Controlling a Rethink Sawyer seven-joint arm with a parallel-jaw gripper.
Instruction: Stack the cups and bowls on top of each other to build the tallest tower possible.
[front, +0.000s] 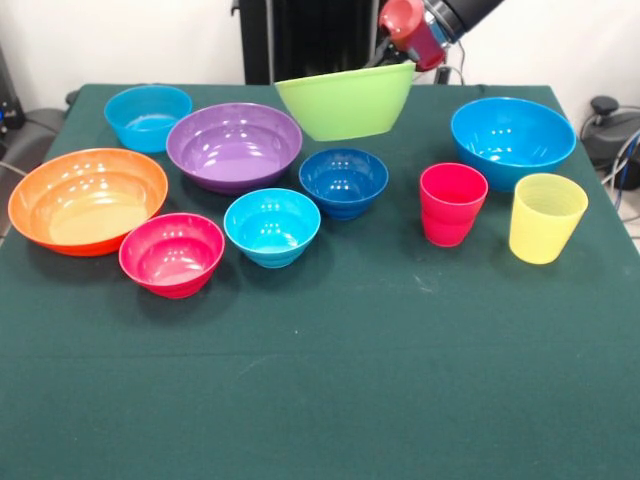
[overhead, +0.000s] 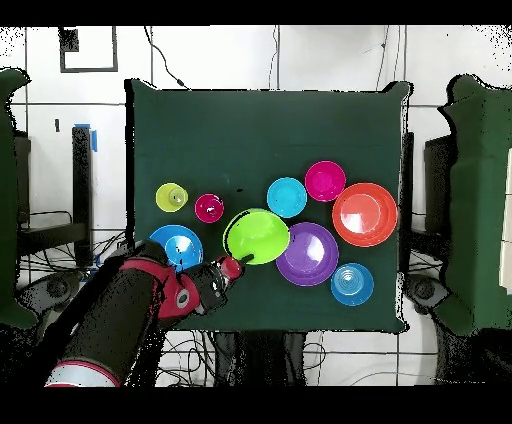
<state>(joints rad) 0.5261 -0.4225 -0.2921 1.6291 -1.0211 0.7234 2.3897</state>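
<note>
My gripper (front: 393, 62) is shut on the right rim of the lime green bowl (front: 345, 100) and holds it tilted above the table's far side. In the overhead view the gripper (overhead: 235, 265) grips the green bowl (overhead: 256, 236), which hides the small dark blue bowl (front: 343, 182) beneath it. The red-pink cup (front: 452, 204) and the yellow cup (front: 545, 217) stand upright to the right, next to the big bright blue bowl (front: 512, 140). No bowls or cups are stacked.
The purple bowl (front: 233, 146), orange bowl (front: 87, 199), pink-red bowl (front: 171, 253), cyan bowl (front: 271, 226) and a light blue bowl (front: 148, 117) stand on the left half of the green cloth (front: 330, 380).
</note>
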